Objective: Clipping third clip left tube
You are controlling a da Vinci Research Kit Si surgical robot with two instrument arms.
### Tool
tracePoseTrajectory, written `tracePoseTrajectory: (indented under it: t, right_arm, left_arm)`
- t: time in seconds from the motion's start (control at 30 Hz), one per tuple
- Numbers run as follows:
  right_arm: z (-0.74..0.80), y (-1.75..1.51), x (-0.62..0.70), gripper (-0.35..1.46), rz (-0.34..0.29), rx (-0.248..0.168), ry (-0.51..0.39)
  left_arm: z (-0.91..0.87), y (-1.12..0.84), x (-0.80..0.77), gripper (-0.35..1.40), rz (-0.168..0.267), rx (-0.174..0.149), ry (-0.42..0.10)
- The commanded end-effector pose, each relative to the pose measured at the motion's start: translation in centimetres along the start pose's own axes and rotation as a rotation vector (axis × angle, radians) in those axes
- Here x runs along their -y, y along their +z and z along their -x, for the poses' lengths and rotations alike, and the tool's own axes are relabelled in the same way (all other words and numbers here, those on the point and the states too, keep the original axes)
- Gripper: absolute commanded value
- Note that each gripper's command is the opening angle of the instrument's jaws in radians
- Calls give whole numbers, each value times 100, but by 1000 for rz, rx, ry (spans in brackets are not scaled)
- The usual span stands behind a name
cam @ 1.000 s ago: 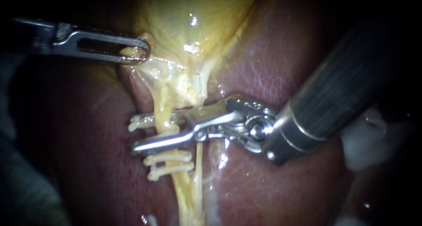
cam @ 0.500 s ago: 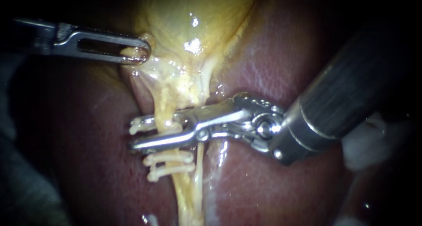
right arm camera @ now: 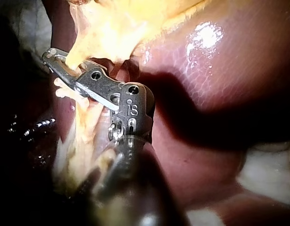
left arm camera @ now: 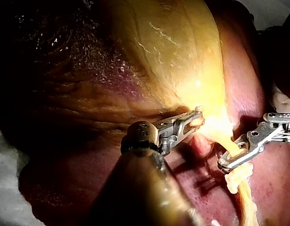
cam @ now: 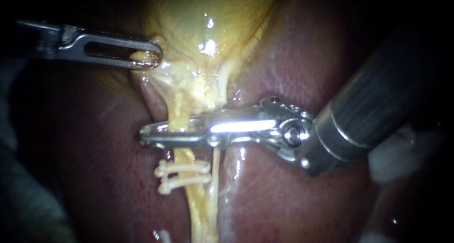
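**Endoscope view.** The left instrument (cam: pixel 150 57) comes in from the upper left, its shaft lost in the dark at the frame edge. Its slotted claw is pressed together on a fold at the lower edge of the gallbladder (cam: pixel 208 16). The right instrument (cam: pixel 147 135) fills the upper right, and its thick shaft is cut off by the frame. Its claw lies level across the centre, squeezed onto the left tube (cam: pixel 195 203). The metal hides the stretch of tube inside it, and I cannot tell whether a clip sits there. Just below the claw, two white clips (cam: pixel 184 173) cross the same tube, one close under the other. A thinner strand runs down the tube's right side and passes behind the claw's hinge. Bare liver (cam: pixel 283 73) lies open beyond the claw's tip on the left and under the shaft on the right.

**Left wrist view.** The left instrument (left arm camera: pixel 194 121) pinches yellow gallbladder (left arm camera: pixel 182 47) tissue. Ahead and to one side of it, the right instrument (left arm camera: pixel 225 164) grips the tube, with the clips (left arm camera: pixel 239 176) just beyond its tip. Its shaft is out of frame.

**Right wrist view.** The right instrument (right arm camera: pixel 57 60) is closed around the yellow tube (right arm camera: pixel 78 49). The clips are a pale blur beside the claw. Smooth liver (right arm camera: pixel 206 94) lies open on the other side.
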Motion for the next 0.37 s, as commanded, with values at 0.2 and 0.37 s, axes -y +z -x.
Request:
tracePoseTrajectory:
  t: [0.2,0.37]
  right_arm:
    - [1,0,-2,-35,0,0,-1]
    - [7,1,-8,-35,-6,7,-5]
  left_arm:
    - [0,0,0,-35,0,0,0]
    - [0,-1,0,-35,0,0,0]
